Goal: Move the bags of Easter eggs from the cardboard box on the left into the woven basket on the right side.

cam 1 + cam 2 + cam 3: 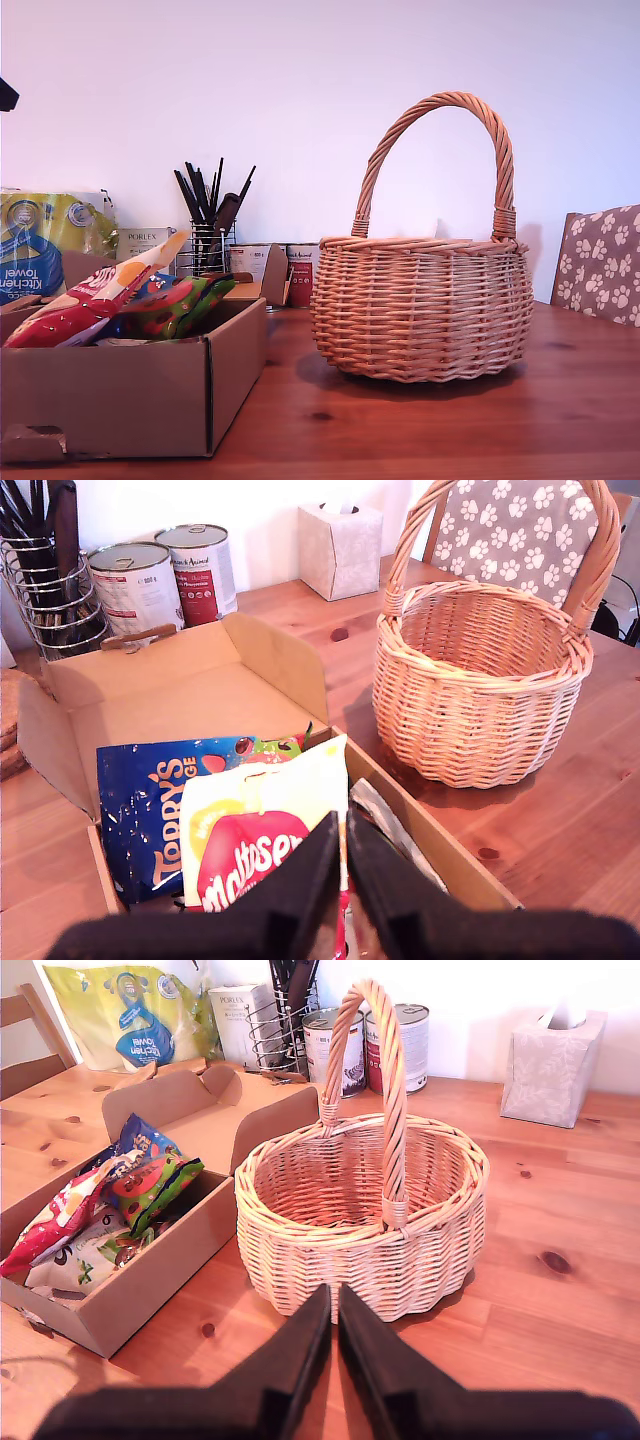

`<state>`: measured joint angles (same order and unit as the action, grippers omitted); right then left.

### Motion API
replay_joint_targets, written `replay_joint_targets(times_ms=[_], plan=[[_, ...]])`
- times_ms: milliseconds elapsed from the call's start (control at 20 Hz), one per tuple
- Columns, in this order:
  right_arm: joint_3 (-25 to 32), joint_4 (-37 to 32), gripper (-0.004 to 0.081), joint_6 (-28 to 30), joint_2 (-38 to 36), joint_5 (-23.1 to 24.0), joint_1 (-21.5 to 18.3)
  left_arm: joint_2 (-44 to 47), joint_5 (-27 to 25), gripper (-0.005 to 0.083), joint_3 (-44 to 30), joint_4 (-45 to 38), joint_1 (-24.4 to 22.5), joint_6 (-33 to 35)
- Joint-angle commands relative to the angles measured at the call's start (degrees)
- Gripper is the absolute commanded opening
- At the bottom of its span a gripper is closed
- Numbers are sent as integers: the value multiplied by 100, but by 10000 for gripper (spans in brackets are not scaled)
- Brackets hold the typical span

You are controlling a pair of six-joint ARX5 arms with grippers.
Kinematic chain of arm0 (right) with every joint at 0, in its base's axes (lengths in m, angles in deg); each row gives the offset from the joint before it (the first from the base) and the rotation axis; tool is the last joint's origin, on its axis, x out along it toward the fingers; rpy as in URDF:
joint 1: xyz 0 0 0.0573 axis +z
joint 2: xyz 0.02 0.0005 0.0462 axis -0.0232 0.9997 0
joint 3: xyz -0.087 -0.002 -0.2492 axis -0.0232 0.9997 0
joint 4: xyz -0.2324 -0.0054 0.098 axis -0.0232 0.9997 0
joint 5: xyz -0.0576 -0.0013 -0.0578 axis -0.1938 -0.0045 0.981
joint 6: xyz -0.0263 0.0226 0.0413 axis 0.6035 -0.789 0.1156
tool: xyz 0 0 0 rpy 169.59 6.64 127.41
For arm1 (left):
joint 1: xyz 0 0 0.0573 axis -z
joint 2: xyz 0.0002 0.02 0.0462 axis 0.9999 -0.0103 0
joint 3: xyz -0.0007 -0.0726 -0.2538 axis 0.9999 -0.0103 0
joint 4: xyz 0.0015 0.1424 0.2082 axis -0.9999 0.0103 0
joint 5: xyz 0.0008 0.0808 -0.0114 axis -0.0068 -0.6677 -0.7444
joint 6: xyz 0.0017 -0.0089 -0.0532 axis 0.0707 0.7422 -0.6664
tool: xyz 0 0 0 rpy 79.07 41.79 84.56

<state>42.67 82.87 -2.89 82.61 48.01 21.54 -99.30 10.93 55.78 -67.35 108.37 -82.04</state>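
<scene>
In the cardboard box (200, 690), the Maltesers bag (255, 845) is lying on the other bags; my first gripper (343, 865) is clamping its top edge. It is looking light, soft, slippery. My second gripper (333, 1325) is hanging with jaws together before the woven basket (360, 1210).

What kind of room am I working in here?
Probably a home kitchen or dining area: a wooden table with a paw-print chair beside it, food tins, a wire utensil holder and a kitchen towel pack against the wall.
</scene>
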Motion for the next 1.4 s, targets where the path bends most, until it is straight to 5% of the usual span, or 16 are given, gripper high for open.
replay_joint_targets(times_ms=[0,500,850,900,950,1050,1200,1350], plan=[[98,-31,-13,-4,-2,-4,-50,13,0,-24,-79,125,-7,-28],[98,-264,-13,-15,-2,-87,-48,13,306,-24,-66,-197,-4,-31],[98,-514,-13,-2,175,-968,-37,-448,887,-3,457,-280,-4,17],[98,-533,-13,2,243,-1032,-37,-632,898,53,533,-282,-2,92],[98,-535,-13,2,313,-1060,-37,-837,905,217,581,-284,13,249],[98,-538,-13,4,424,-1058,-37,-1279,892,728,592,-348,142,356],[98,-568,-13,2,564,-1060,-37,-1998,807,763,601,-501,479,850],[98,-570,-13,4,599,-1058,-37,-2485,-129,763,691,-754,946,922]])
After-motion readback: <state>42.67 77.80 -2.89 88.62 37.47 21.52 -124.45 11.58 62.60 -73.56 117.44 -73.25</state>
